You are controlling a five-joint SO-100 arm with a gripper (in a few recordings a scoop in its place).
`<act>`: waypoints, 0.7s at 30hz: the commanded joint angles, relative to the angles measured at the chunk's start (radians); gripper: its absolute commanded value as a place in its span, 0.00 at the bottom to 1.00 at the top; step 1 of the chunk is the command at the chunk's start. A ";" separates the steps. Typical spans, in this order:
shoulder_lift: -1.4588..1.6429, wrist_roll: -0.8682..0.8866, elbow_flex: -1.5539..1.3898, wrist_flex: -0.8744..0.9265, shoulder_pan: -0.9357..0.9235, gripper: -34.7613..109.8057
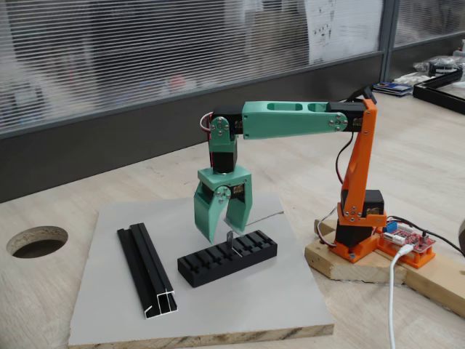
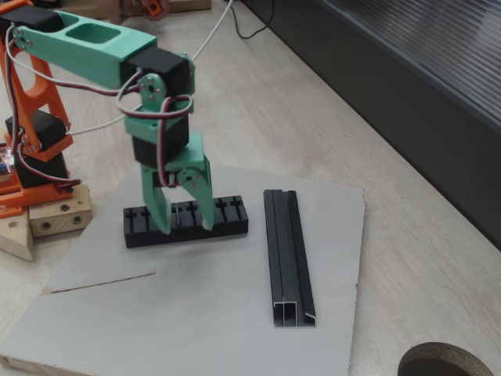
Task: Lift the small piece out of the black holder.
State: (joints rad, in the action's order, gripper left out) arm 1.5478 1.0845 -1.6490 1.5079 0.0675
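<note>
Green pincer (image 1: 227,231) pointing downward, its two fingers spread apart and gripping nothing, poised just above the black holder (image 1: 227,258). Directly beneath the finger gap, the small piece (image 1: 232,243) stands upright in a middle slot of the holder. Beside the holder lies the black channel rail (image 2: 288,254), both on the grey board (image 2: 219,313).

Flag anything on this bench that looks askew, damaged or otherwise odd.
Nothing looks damaged. The small piece stands upright in the black holder, beneath the open gripper. The channel rail lies flat on the grey board, and a round hole is cut in the table.
</note>
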 commanded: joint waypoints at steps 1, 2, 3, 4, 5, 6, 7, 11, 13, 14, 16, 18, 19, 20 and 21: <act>0.015 -0.011 -0.008 -0.003 -0.015 0.53; 0.015 -0.034 -0.009 -0.002 -0.015 0.53; 0.015 -0.064 -0.009 -0.002 -0.012 0.53; 0.015 -0.101 -0.009 -0.002 -0.008 0.53; 0.015 -0.130 -0.008 -0.006 -0.005 0.53; 0.015 -0.155 -0.008 -0.012 -0.005 0.53; 0.015 -0.163 -0.008 -0.014 -0.005 0.53; 0.015 -0.167 -0.006 -0.014 -0.005 0.53; 0.015 -0.167 -0.006 -0.014 -0.005 0.53; 0.015 -0.167 -0.006 -0.014 -0.005 0.53; 0.015 -0.167 -0.005 -0.015 -0.005 0.53; 0.014 -0.166 -0.006 -0.015 -0.005 0.53; 0.014 -0.166 -0.008 -0.015 -0.005 0.53; 0.014 -0.166 -0.008 -0.015 -0.005 0.53; 0.014 -0.166 -0.008 -0.015 -0.005 0.53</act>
State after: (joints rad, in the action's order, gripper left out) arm 1.5478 0.9158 -1.6598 1.4941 0.0491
